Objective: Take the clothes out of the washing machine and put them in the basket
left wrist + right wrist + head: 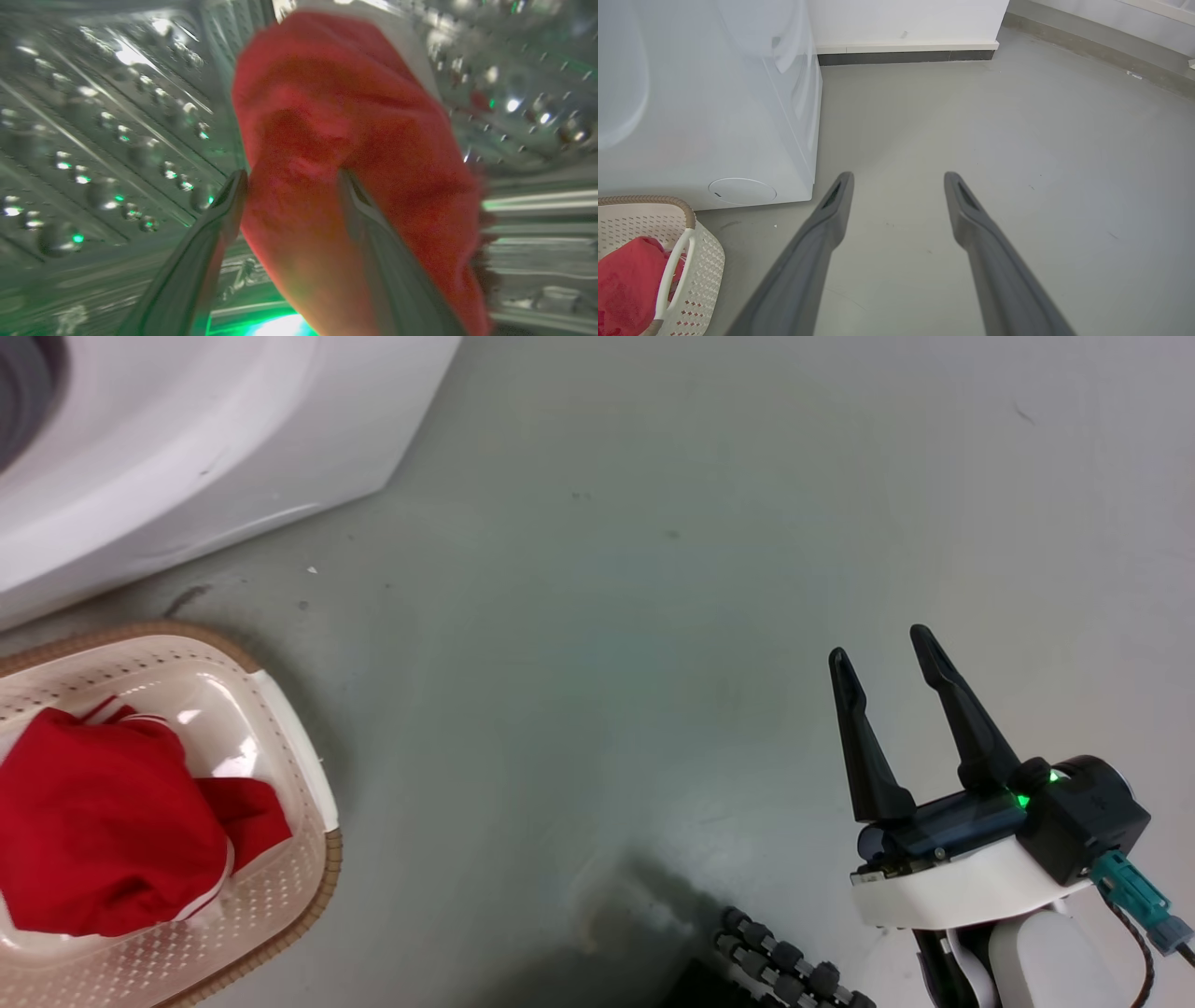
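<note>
left gripper (pixel 292 172) spread astride cloth (pixel 336 107) in drum (pixel 117 140): close deep on fold, then pull. right gripper (pixel 878 642) agape, idle.

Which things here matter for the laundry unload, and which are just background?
Job: washing machine; drum; red garment inside it, left gripper open around it; basket holding a second red garment.
Background: floor; skirting board; right gripper, open, idle over the floor.
</note>
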